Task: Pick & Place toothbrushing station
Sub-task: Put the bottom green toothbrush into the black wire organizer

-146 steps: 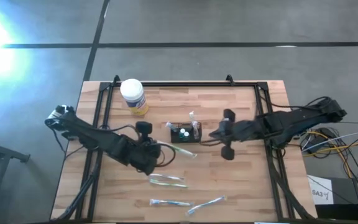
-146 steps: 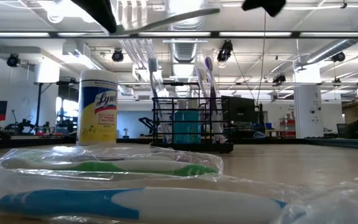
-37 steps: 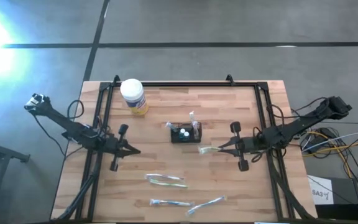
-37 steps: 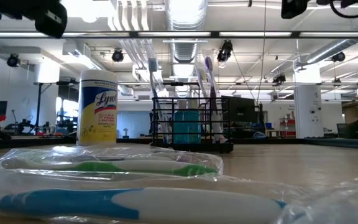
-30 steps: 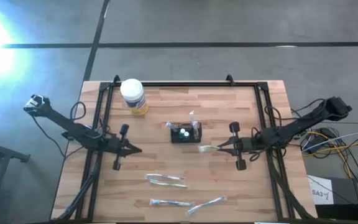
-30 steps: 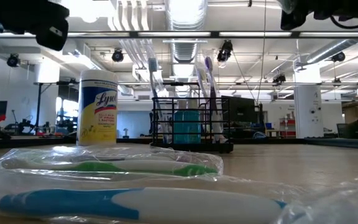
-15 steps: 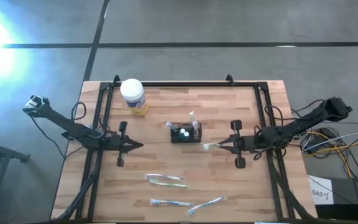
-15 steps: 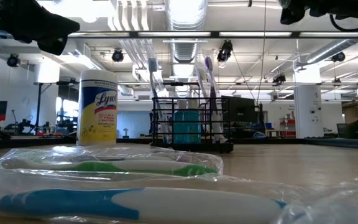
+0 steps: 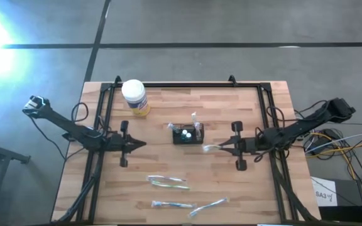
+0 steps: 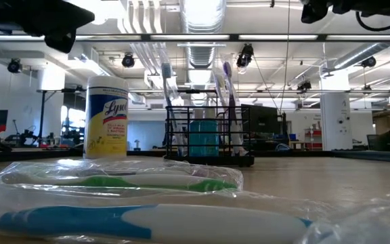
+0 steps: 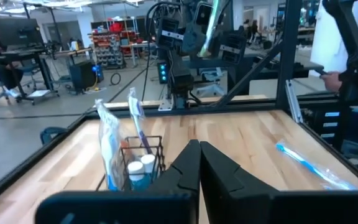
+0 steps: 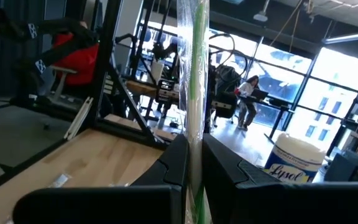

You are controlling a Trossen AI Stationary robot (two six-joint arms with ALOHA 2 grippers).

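Table [image 9: 231,188] with caddy [image 9: 187,135] at centre. Right gripper [image 9: 226,148], just beside it, pinches a wrapped toothbrush [image 9: 211,148]; left gripper [image 9: 138,145] is closed and empty. Risk: slick wrapper slips, or the brush snags the mesh and tips the caddy.

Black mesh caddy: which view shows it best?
The low view: the black mesh caddy stands side-on, brushes upright inside. High view shows it small from above; left wrist view shows it partly; right wrist view misses it.
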